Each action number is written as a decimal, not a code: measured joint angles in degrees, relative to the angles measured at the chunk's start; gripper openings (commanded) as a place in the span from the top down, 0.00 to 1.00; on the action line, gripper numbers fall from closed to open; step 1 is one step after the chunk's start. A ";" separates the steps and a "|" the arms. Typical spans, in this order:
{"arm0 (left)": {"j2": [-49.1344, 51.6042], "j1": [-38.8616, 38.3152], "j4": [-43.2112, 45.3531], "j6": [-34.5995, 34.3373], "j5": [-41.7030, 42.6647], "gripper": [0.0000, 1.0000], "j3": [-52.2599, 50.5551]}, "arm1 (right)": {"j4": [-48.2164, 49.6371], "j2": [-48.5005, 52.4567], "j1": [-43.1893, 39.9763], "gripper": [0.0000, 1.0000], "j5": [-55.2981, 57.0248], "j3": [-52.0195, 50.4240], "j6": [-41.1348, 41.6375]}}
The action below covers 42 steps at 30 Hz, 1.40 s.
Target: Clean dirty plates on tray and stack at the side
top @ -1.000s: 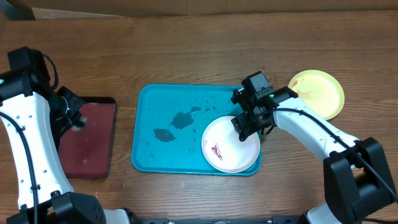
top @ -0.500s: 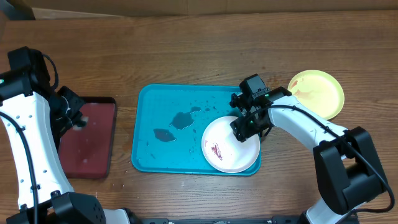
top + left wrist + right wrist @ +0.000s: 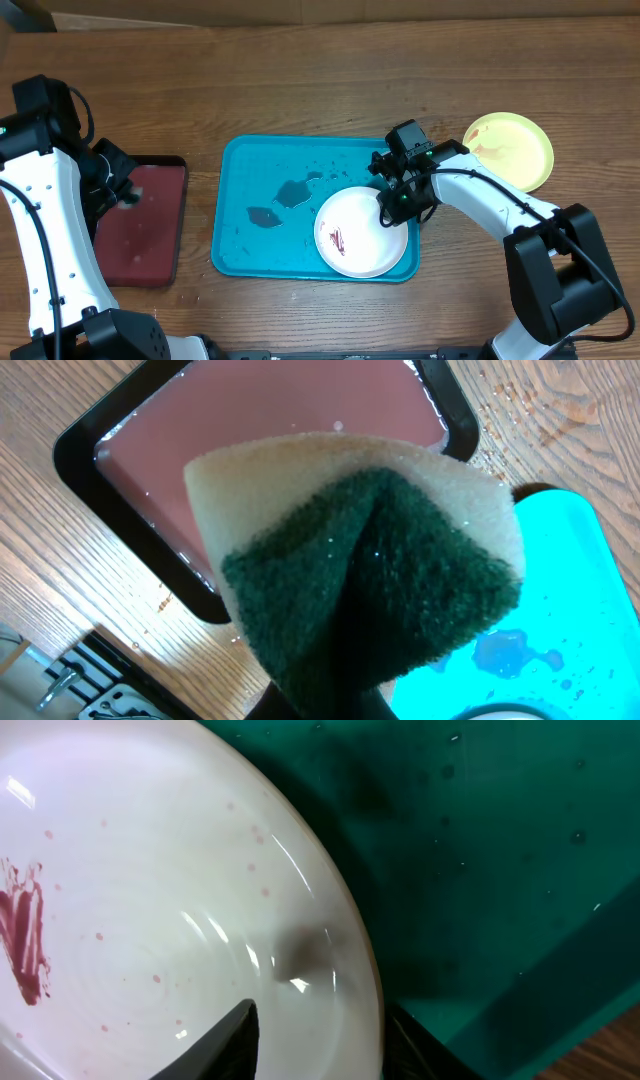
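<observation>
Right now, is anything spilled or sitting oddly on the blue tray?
Yes. Two puddles lie on the tray left of the white plate, with droplets scattered nearby. The plate has a red smear near its left side.

White tubular left arm [image 3: 45, 230] and right arm [image 3: 495, 205], black joints and bases; thin black cables alongside each; right gripper [image 3: 392, 206] matte black.
</observation>
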 measured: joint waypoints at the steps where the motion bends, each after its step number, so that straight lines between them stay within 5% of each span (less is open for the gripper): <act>1: 0.00 0.00 0.04 0.00 0.00 0.96 0.00 | 0.24 0.00 0.00 0.57 -0.04 -0.15 0.07; 8: 0.00 0.00 0.02 0.00 0.04 0.96 0.00 | 3.54 -0.02 0.00 0.59 -0.17 -3.13 2.51; 17: 0.00 -0.04 1.81 5.62 7.50 0.95 0.00 | 5.68 -0.02 0.00 0.82 -1.81 -3.52 9.40; 20: 0.00 -0.74 2.47 9.35 12.09 0.96 -0.02 | 7.50 -0.02 0.00 0.96 -4.35 -3.74 12.24; 30: 0.02 -14.01 5.22 15.56 19.08 0.96 -5.64 | 13.86 0.00 1.07 0.96 -7.06 -3.87 29.44; 42: 0.22 -35.12 19.78 14.51 20.09 0.96 -18.36 | 17.16 0.00 8.04 0.96 -4.81 -3.87 38.64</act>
